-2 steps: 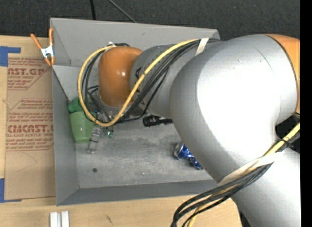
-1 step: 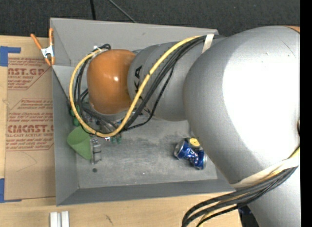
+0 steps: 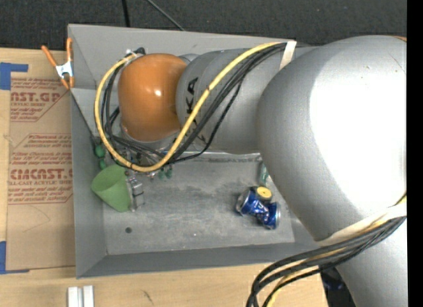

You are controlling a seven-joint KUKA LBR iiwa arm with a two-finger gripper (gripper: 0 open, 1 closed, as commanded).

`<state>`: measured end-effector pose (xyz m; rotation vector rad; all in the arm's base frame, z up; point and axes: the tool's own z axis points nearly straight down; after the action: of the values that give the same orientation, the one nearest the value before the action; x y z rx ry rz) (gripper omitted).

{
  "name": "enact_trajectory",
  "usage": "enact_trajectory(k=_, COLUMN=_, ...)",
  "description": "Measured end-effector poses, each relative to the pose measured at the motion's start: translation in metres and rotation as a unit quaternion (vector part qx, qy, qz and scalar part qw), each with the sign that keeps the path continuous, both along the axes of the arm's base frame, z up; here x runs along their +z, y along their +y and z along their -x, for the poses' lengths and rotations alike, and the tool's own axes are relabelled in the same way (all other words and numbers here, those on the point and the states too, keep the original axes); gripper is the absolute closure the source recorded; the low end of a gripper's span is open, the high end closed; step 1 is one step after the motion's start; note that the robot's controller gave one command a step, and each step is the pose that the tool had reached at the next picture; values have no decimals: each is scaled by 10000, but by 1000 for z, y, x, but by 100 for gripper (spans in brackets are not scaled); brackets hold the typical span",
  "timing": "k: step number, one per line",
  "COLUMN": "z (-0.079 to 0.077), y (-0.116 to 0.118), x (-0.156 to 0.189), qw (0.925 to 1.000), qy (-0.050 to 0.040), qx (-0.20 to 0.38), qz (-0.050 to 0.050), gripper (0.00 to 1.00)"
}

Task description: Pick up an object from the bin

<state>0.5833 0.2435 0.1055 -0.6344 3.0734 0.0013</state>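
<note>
Gripper: down beside green cup, left side; I can't tell its opening.
Progress: nothing lifted yet, I judge; blue can lies apart.

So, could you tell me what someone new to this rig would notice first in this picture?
The grey arm looms over the right of the bin, its orange wrist cover at the upper left. Under that cover the gripper is low at the bin's left side, close beside a pale green cup-like thing. A crumpled blue and yellow thing lies alone towards the right.
</note>
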Motion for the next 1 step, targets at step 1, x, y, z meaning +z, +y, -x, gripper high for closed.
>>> enact_trajectory(k=1, z=-4, y=4, x=-37, qw=9869, qy=11, qx=1613, qz=6, gripper=0)
